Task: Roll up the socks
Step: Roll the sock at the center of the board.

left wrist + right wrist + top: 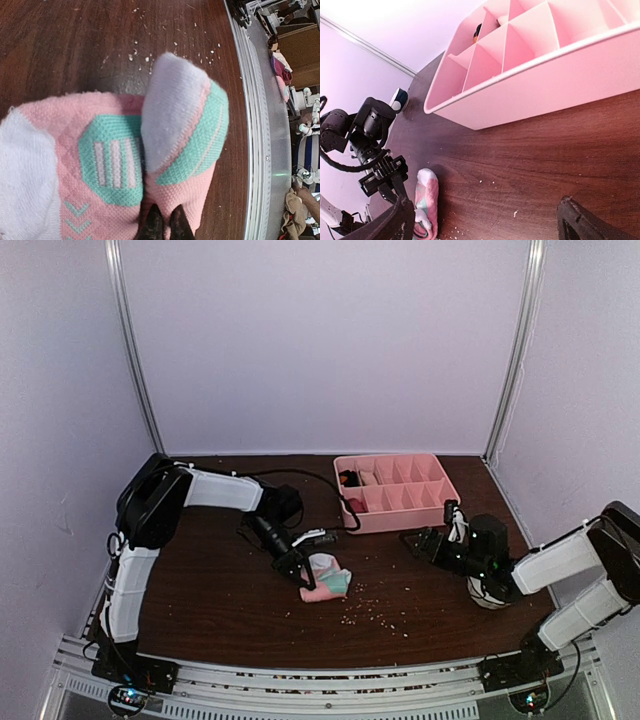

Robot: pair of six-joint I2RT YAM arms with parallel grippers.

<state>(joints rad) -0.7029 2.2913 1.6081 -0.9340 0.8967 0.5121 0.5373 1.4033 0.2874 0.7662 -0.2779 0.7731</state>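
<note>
Here, the pink sock (327, 578) is mid-roll.
Left gripper (296, 568) clenched on its folded edge, at seven o'clock from the tray (400, 522); right gripper (420, 541) released. Next, probably: tuck the roll.

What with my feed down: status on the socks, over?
Left claw shut on pink-and-mint sock. Right claw open, empty, near pink divided tray. Crumbs scattered on table by sock.

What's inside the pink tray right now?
In the pink tray, black, beige and dark red bundles sit in the left-end compartments, likely socks. Their lower parts are hidden by the dividers.
</note>
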